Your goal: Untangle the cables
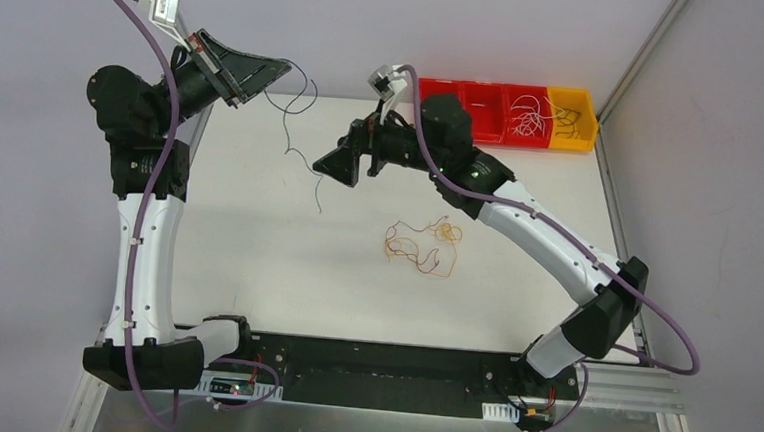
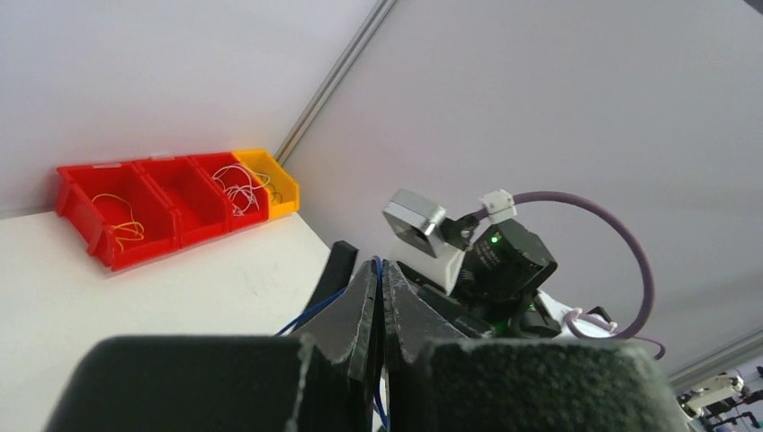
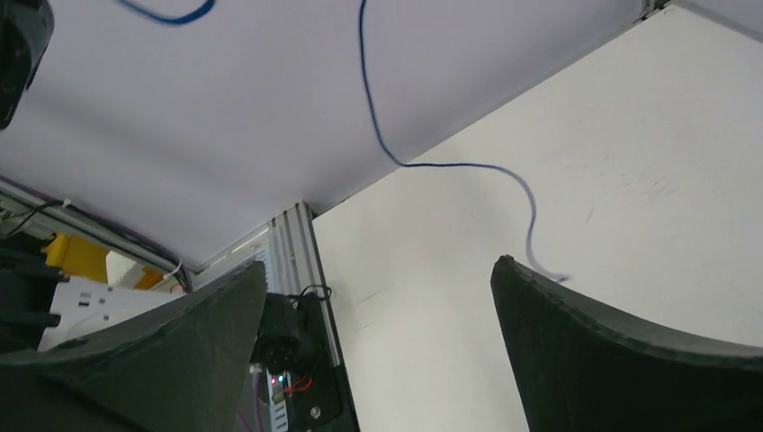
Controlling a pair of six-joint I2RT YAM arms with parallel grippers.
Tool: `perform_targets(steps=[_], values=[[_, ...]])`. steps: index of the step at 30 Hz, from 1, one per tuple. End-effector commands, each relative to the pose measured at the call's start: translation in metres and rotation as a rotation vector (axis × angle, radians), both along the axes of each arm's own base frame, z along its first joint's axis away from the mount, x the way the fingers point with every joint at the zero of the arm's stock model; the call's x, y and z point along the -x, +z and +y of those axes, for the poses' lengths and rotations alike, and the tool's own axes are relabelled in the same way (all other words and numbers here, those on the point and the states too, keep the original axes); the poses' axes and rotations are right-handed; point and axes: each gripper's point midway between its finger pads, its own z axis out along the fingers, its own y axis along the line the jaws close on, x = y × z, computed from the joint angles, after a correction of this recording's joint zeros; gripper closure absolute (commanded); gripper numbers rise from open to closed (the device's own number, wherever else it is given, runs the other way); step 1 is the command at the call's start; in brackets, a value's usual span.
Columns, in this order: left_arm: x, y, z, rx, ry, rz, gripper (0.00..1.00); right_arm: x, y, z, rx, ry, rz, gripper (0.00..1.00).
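Note:
A thin blue wire (image 1: 289, 142) hangs from my left gripper (image 1: 285, 68), which is raised over the table's far left and shut on the wire's top end. The wire curls down, and its lower end hangs in the air just left of my right gripper (image 1: 327, 167). In the left wrist view the jaws (image 2: 379, 268) are pressed together with the blue wire (image 2: 315, 310) between them. My right gripper (image 3: 380, 264) is open and empty, with the blue wire (image 3: 378, 135) hanging in front of it. A loose clump of red, orange and yellow wires (image 1: 421, 244) lies mid-table, apart from both grippers.
A row of red bins (image 1: 485, 107) and a yellow bin (image 1: 572, 117) stands at the back right, some holding sorted wires; it also shows in the left wrist view (image 2: 135, 211). An aluminium frame rail (image 3: 288, 238) runs along the table's right edge.

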Motion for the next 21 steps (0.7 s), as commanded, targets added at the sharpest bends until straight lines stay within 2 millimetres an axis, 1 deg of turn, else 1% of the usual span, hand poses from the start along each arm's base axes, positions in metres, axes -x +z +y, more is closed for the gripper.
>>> perform_targets(steps=[1, 5, 8, 9, 10, 11, 13, 14, 15, 16, 17, 19, 21], values=[[0.007, 0.018, -0.001, 0.042, -0.014, -0.057, 1.00, -0.021, 0.031, 0.028, -0.100, -0.052, -0.053, 0.01], [0.008, 0.019, -0.003, 0.057, -0.030, -0.052, 1.00, -0.024, 0.030, 0.060, -0.119, -0.031, -0.059, 0.01], [0.011, 0.017, -0.004, 0.058, -0.036, -0.047, 1.00, -0.024, 0.037, 0.076, -0.146, -0.024, -0.083, 0.01], [0.013, 0.017, -0.005, 0.056, -0.038, -0.050, 1.00, -0.025, 0.038, 0.081, -0.150, -0.027, -0.089, 0.02], [0.013, 0.017, -0.005, 0.055, -0.039, -0.050, 1.00, -0.025, 0.039, 0.084, -0.154, -0.032, -0.093, 0.07], [0.015, 0.018, -0.005, 0.054, -0.039, -0.054, 1.00, -0.027, 0.039, 0.086, -0.156, -0.038, -0.093, 0.19], [0.018, 0.019, -0.005, 0.045, -0.035, -0.062, 1.00, -0.032, 0.038, 0.083, -0.151, -0.068, -0.100, 0.57], [0.019, 0.020, -0.004, 0.033, -0.023, -0.069, 1.00, -0.036, 0.037, 0.079, -0.146, -0.091, -0.101, 0.80], [0.019, 0.019, 0.000, 0.013, 0.002, -0.080, 1.00, -0.040, 0.035, 0.072, -0.138, -0.115, -0.096, 0.98], [0.019, 0.018, 0.004, -0.008, 0.030, -0.085, 1.00, -0.043, 0.032, 0.065, -0.129, -0.131, -0.087, 1.00], [0.016, 0.015, 0.011, -0.038, 0.081, -0.089, 1.00, -0.044, 0.030, 0.055, -0.118, -0.139, -0.076, 1.00], [0.008, 0.001, 0.033, -0.112, 0.224, -0.068, 1.00, -0.041, 0.022, 0.036, -0.092, -0.142, -0.058, 1.00], [-0.006, -0.029, 0.061, -0.186, 0.373, 0.025, 1.00, -0.033, 0.026, 0.015, -0.087, -0.137, -0.067, 1.00]])
